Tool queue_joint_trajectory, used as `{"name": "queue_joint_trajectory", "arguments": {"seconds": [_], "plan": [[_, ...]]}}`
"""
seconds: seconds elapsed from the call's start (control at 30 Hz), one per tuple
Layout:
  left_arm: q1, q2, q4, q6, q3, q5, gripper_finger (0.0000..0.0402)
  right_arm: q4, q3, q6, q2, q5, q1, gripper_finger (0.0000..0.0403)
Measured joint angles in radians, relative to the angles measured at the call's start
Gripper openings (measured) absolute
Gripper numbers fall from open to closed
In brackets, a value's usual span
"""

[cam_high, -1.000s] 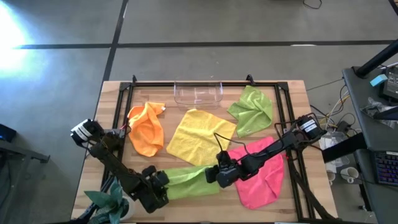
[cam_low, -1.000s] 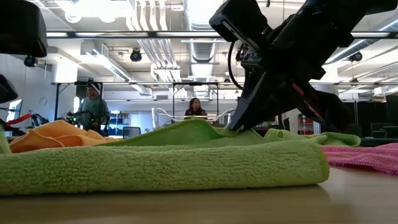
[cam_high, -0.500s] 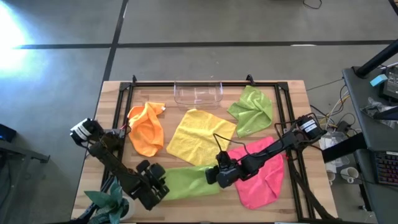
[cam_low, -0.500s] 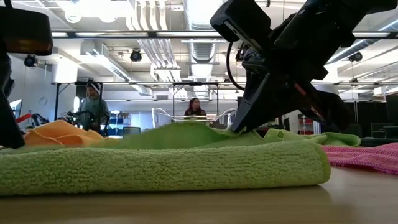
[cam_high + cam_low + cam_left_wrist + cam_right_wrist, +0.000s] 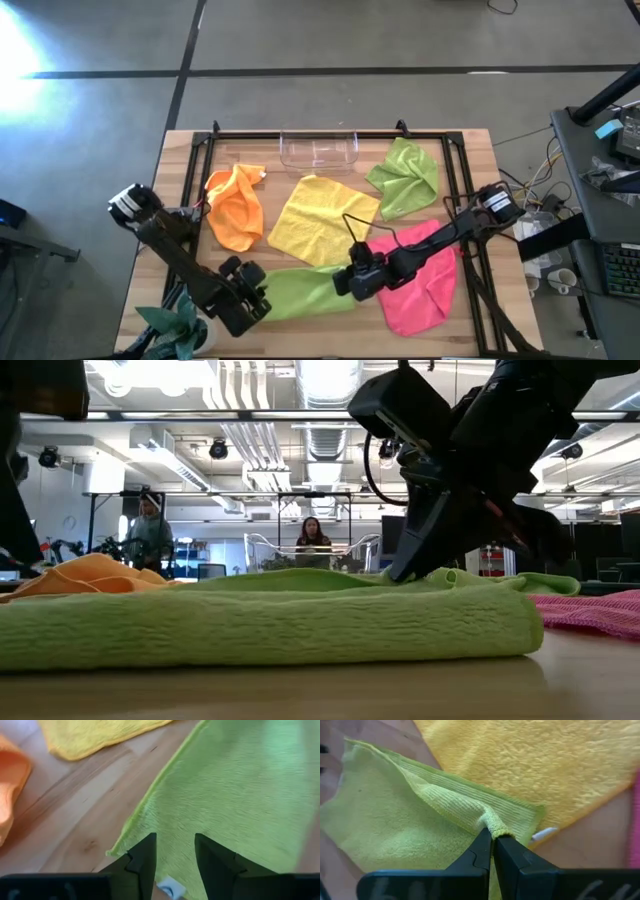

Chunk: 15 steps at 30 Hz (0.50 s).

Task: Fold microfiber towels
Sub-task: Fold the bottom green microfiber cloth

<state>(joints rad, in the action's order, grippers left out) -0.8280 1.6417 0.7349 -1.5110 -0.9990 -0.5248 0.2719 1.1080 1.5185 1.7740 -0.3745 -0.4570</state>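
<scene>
The lime green towel I am working on lies folded into a long band at the near edge of the table, thick and doubled as the low view shows it. My right gripper is closed on a pinched ridge at its right end, where the cloth bunches up between the fingers. My left gripper hovers over the towel's left corner with its fingers apart, holding nothing.

Just behind this towel the yellow towel lies spread flat, its near edge close to my right gripper. The pink towel lies under my right arm, close to the green one's right end. The orange towel sits crumpled to the left, the second lime green towel rumpled at the far right, and a clear tray stands at the far edge.
</scene>
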Motion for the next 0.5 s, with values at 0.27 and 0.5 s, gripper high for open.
{"name": "queue_joint_trajectory", "arguments": {"seconds": [0.27, 0.5], "plan": [[-0.002, -0.021, -0.02, 0.033, -0.032, -0.002, 0.0118, 0.031, 0.006, -0.088, -0.035, 0.035, 0.012, 0.0043], [-0.002, -0.02, -0.051, 0.035, -0.031, -0.007, 0.0118, 0.033, 0.013, -0.131, -0.032, 0.05, 0.012, 0.0051]]}}
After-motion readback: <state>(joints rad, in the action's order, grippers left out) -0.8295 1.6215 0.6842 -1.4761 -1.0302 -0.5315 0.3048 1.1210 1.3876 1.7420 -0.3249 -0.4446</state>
